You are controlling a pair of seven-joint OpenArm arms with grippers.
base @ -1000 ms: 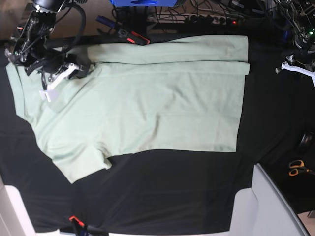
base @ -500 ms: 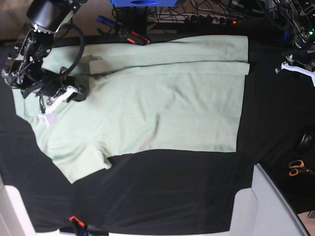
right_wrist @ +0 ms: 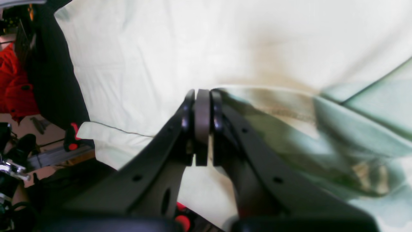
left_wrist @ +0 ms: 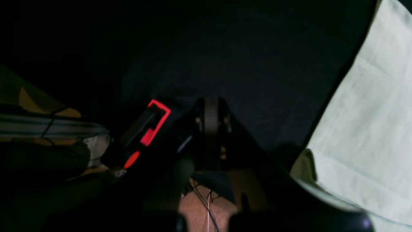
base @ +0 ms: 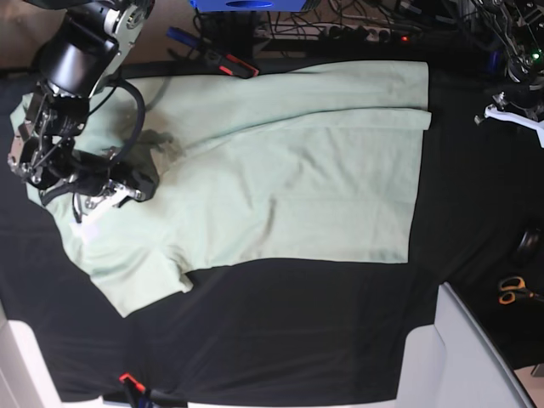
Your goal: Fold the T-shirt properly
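The pale mint-green T-shirt (base: 280, 178) lies spread on the black table cover (base: 297, 331), with its back edge folded over in a strip that runs diagonally toward the left. My right gripper (base: 100, 204) hovers over the shirt's left part, and its jaws are shut on a pinched fold of the T-shirt (right_wrist: 257, 96) that bunches at my right gripper (right_wrist: 202, 93). My left gripper (base: 495, 114) sits at the far right, off the shirt. In the left wrist view my left gripper (left_wrist: 210, 108) is shut on nothing above black cloth, with the T-shirt (left_wrist: 370, 112) edge to its right.
A red-and-black clamp (base: 228, 65) sits at the table's back edge, and another clamp (base: 129, 382) at the front. Orange-handled scissors (base: 512, 291) lie at the right. A grey-white box (base: 476, 357) stands at the front right. Cables and a power strip (base: 357, 30) run behind.
My right gripper has moved toward the front of the table, dragging the left end of the folded back edge with it so the fold now slants. The left arm has stayed still.
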